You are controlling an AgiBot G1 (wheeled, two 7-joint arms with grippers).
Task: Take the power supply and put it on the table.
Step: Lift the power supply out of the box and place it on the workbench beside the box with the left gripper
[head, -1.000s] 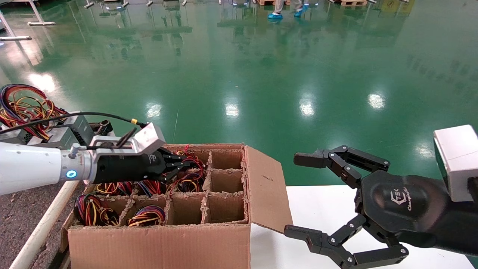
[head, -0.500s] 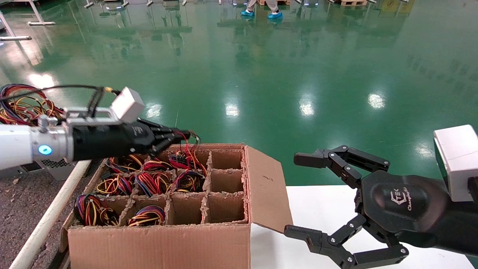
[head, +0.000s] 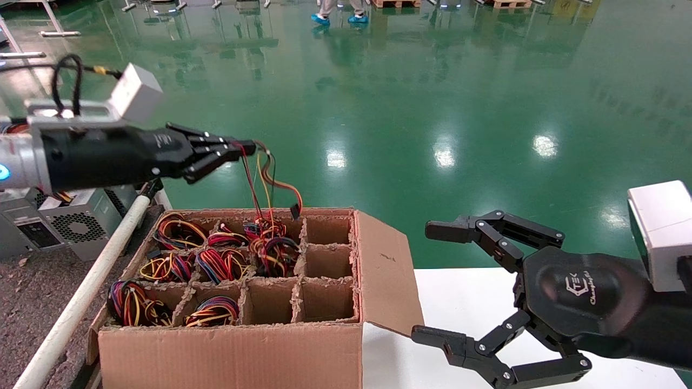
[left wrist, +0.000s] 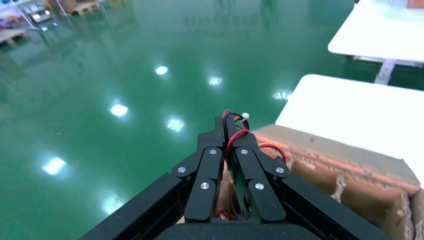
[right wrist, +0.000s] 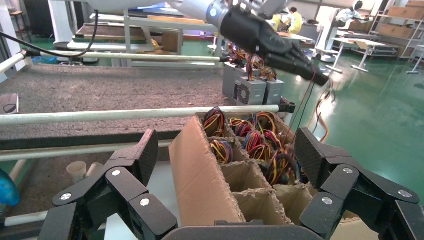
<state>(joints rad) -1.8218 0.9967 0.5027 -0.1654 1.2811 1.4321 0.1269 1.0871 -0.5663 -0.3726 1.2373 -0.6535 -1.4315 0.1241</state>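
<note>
My left gripper [head: 246, 147] hangs above the far side of the cardboard carton [head: 232, 346], shut on thin red, yellow and black wires [head: 259, 183]. They run down to a wire bundle [head: 273, 243] in a middle cell of the middle row; no metal box shows under it. In the left wrist view the gripper [left wrist: 230, 125] pinches the red wire [left wrist: 235, 140]. A grey power supply [head: 75, 221] with a fan grille stands on the dark speckled table [head: 27, 302] at the far left. My right gripper [head: 432, 282] stands open over the white tabletop.
The carton's other cells hold several coloured wire coils [head: 130, 308]; the cells nearest the right gripper are empty. A white tube rail [head: 81, 297] edges the table beside the carton. The white tabletop [head: 476, 302] lies under the right arm. Green floor lies beyond.
My left gripper has risen out of the carton and drawn back to the left, pulling a few wires up from the bundle. The right arm has not moved.
</note>
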